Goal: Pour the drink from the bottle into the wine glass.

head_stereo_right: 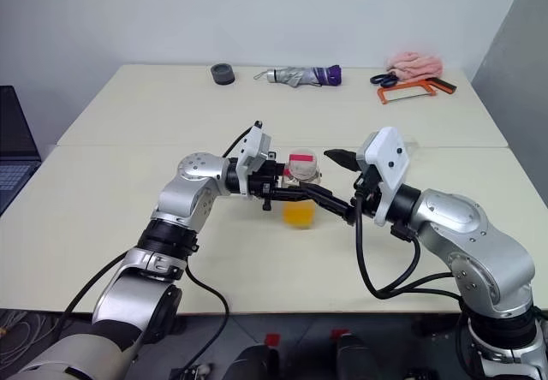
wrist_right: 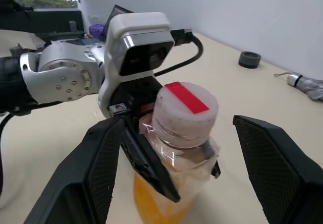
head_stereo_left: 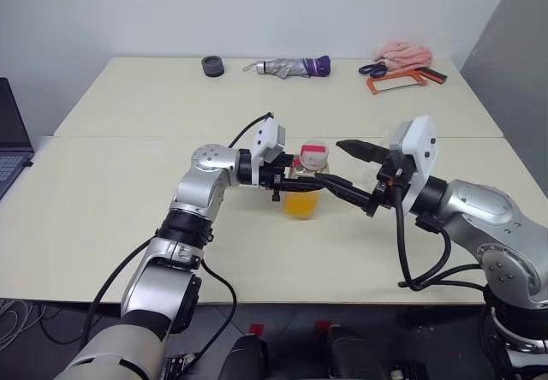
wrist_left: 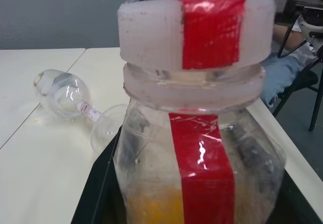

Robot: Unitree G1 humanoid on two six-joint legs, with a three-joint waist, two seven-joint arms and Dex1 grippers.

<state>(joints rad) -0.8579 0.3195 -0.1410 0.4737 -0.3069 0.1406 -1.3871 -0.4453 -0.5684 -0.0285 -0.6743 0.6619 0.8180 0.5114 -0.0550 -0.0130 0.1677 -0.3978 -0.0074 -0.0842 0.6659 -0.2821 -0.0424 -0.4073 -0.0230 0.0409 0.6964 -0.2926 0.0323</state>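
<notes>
Left claw is clamped shut on the bottle, gripping it just below the neck from the left side, fingers level. Bottle is upright, mid-tabletop, cap on: white with a red strip across the top. Can't tell whether its base rests on the tabletop or hangs just above it.

The drink fills only the lower part of the bottle; orange-yellow, translucent.

Right claw is spread wide and holds nothing. It comes in from the right at cap height; one finger sits right of the cap, the other runs low along the near side of the bottle. In the right wrist view both fingers flank the bottle with clear gaps, no contact with the cap.

Wine glass lies on its side on the tabletop, seen in the left wrist view beyond the bottle, bowl and foot both down, stem roughly level. It is clear of both claws. No liquid visible in it.

Far edge of tabletop: dark round object on the left, folded umbrella in the middle, scissors, orange-framed hacksaw and pink cloth on the right. Laptop at the left edge.
</notes>
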